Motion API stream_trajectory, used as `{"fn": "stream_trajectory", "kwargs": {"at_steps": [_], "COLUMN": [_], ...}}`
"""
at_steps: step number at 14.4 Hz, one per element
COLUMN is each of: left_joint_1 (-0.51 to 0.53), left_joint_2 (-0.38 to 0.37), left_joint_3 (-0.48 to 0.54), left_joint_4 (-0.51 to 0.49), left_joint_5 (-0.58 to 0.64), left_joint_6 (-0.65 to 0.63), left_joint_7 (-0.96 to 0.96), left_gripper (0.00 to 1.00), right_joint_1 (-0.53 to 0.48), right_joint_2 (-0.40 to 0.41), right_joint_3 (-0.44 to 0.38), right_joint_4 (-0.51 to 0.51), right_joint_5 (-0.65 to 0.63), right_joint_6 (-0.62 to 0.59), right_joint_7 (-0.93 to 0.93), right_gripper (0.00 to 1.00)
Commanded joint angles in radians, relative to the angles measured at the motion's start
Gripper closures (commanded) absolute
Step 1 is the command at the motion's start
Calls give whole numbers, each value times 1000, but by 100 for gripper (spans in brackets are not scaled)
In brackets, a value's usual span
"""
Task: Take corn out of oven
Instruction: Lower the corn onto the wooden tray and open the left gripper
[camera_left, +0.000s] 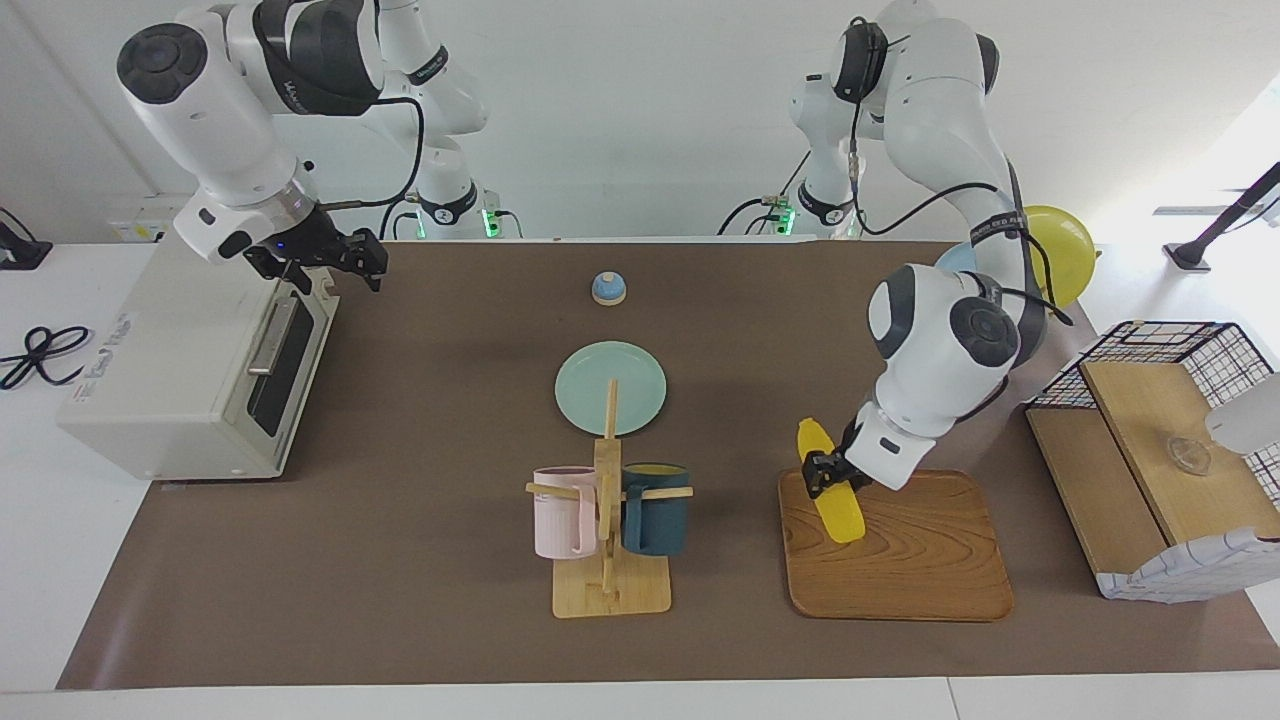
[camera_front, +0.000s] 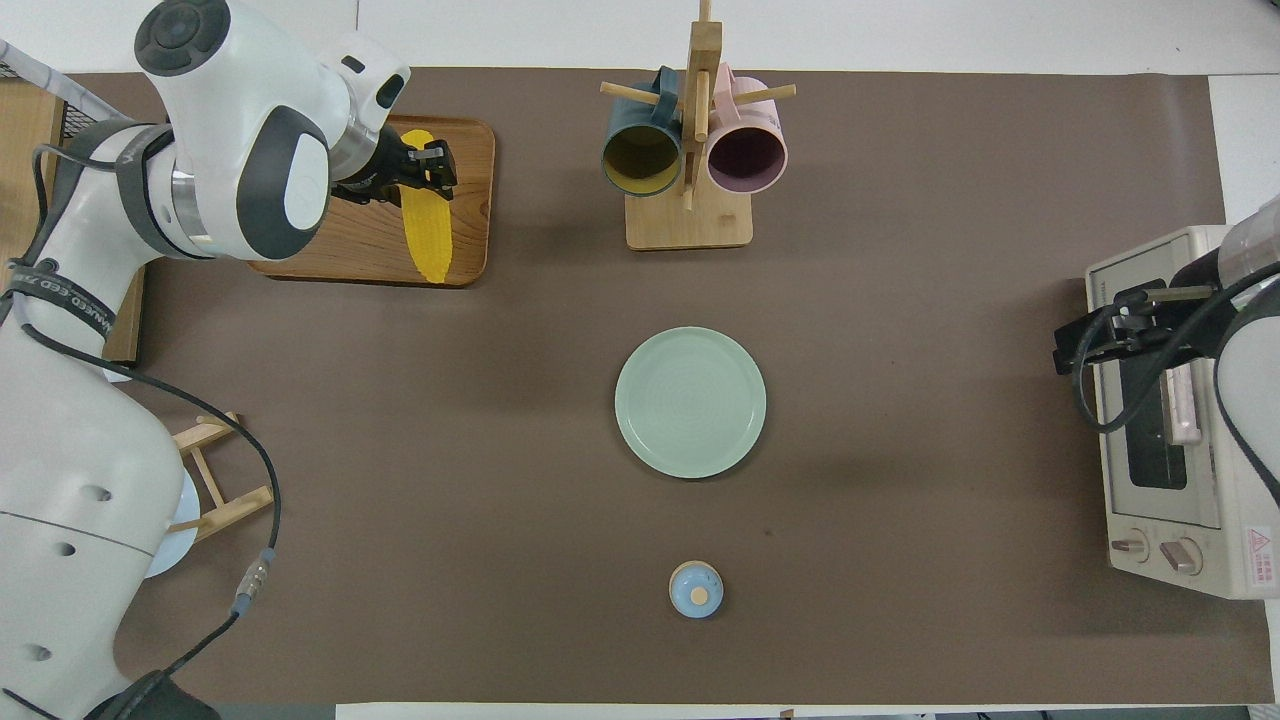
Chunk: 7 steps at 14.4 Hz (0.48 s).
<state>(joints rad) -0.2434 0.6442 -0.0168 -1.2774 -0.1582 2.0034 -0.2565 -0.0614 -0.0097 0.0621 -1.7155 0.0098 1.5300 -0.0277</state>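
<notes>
1. nearest the robots sits a small blue bell (camera_left: 608, 288), well apart from everything and not involved in the work.
2. toward the right arm's end of the table stands the oven (camera_left: 170, 370). its door looks shut, with the bar handle upright against the front. the right pincer (camera_left: 325, 262) hangs in front of the door with its fingers spread, gripping nothing. we judge it is placed there because the door is its job.
3. mid-table lies a green plate (camera_left: 585, 390), bare, near no pincer.
4. farther out, toward the left arm's end, is the wooden tray (camera_left: 920, 560). the left pincer (camera_left: 822, 478) is over the tray, pinching the corn (camera_left: 838, 505) near its upper end.
5. the corn slopes downward, its free end low over the tray or touching it; we cannot tell which. so the corn is outside the oven, and we judge the task's main step done. the tilt suggests it is being laid down end first so it will not roll.
6. a mug rack (camera_left: 610, 590) with a pink and a dark blue mug stands beside the tray, apart from it.
</notes>
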Motion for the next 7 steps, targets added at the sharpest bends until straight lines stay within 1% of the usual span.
{"fn": "stream_trajectory", "kwargs": {"at_steps": [1, 4, 5, 7], "left_joint_1": [56, 75, 73, 90], "left_joint_2": [107, 164, 204, 215], "left_joint_3": [-12, -9, -5, -5], "left_joint_4": [147, 150, 153, 161], "left_joint_5": [20, 22, 23, 34], "left_joint_6": [-11, 69, 108, 107], "left_joint_7": [72, 140, 144, 196], "left_gripper": [100, 100, 100, 100], "right_joint_1": [8, 28, 40, 57], "right_joint_2": [33, 30, 31, 37], "right_joint_3": [4, -5, -5, -5], "right_joint_4": [65, 69, 73, 80], "right_joint_5": [12, -7, -22, -45], "right_joint_6": [-30, -39, -34, -28], "right_joint_7": [8, 8, 8, 6], "right_gripper": [0, 0, 0, 0]}}
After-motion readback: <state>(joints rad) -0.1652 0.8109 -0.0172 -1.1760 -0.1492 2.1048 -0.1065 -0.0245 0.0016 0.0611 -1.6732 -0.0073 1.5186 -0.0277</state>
